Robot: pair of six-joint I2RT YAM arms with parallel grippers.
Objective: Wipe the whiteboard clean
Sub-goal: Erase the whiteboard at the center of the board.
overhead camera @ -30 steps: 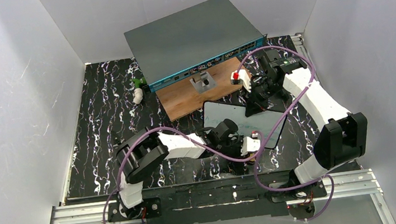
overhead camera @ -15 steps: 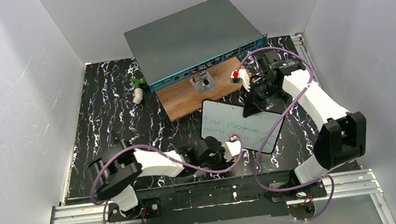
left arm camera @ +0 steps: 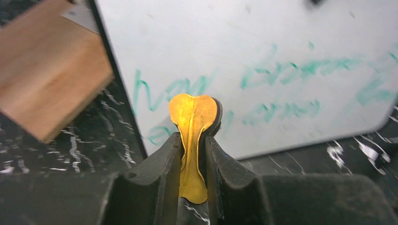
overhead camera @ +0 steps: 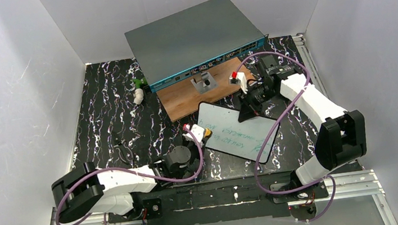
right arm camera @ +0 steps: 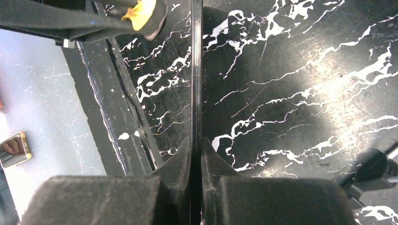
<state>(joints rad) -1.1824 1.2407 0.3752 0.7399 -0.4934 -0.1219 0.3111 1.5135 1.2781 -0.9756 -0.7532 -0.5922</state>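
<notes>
The left fingers (left arm camera: pixel 169 159) are clamped on a yellow pad (left arm camera: pixel 193 112), which sticks out beyond their tips as a rounded, flattened lobe with a dark edge on one side. Just past that lobe lies the whiteboard (left arm camera: pixel 234 47), with smeared green handwriting running across it from the fingertips out to the right. The pad's tip overlaps the near left corner of the board. Whether it actually presses on the surface is hard to say from this angle. Left of the fingers is a corner of the brown wooden board (left arm camera: pixel 47 84), and under it the black marbled table (left arm camera: pixel 94 140).

The overhead view shows what the wrist cameras leave out: the left fingers (overhead camera: pixel 198 132) reach the whiteboard (overhead camera: pixel 233 134) at its left end, while the right fingers (overhead camera: pixel 244 110) meet it at the far edge. Beyond the right fingers the wooden board (overhead camera: pixel 189 99) carries a small metal bracket (overhead camera: pixel 203 82) and butts against a grey box with a teal front (overhead camera: pixel 193 34).

Only the right wrist view makes that grip plain. The right fingers (right arm camera: pixel 180 159) are pressed together on the whiteboard (right arm camera: pixel 196 70), seen edge-on as a thin dark line running straight away from the tips. At its far end, to the left, the yellow pad (right arm camera: pixel 141 11) shows in the other arm's fingertips.
</notes>
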